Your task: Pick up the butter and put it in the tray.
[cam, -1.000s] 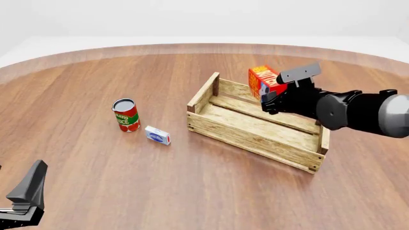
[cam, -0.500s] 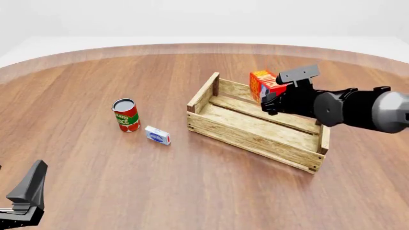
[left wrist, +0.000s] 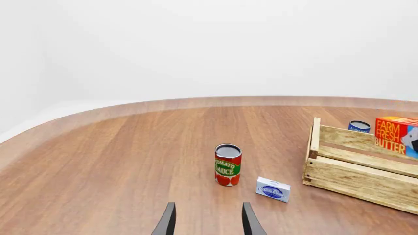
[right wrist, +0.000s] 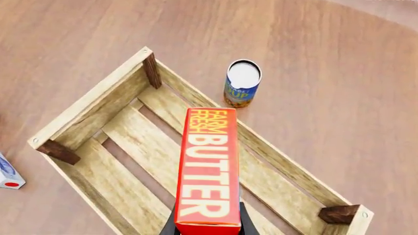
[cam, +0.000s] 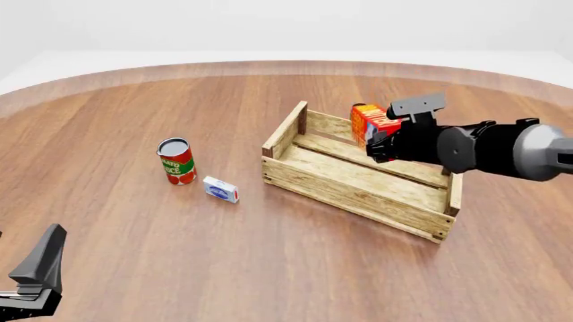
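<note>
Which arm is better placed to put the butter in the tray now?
The right. Its claw already holds the butter above the tray. The left claw is open, far off near the table's edge.

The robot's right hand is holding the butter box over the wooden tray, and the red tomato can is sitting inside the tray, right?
Not quite. The tomato can stands on the table outside the tray, beside the small white box, as the front view shows. The rest is right: the right gripper holds the butter over the tray.
</note>
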Available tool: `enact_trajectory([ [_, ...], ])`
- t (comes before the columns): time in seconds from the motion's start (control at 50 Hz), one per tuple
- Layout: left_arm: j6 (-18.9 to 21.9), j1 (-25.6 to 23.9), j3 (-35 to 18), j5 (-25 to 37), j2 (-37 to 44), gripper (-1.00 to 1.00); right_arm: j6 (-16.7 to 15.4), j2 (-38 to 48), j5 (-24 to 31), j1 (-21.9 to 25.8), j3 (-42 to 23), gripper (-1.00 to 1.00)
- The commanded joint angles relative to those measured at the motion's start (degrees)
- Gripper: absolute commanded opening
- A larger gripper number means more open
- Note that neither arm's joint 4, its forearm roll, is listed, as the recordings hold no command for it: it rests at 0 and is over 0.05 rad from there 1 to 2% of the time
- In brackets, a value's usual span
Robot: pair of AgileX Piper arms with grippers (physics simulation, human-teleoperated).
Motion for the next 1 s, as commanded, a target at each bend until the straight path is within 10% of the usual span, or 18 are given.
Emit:
enact_trajectory([
  [0.02, 0.0, 0.01, 0.0, 0.0, 0.0, 1.0, 1.7, 0.2, 0.73, -0.19, -1.57, -1.0],
  [1.0, 0.0, 0.01, 0.0, 0.0, 0.01, 1.0, 4.99, 3.51, 4.37, -0.49, -3.94, -1.0],
])
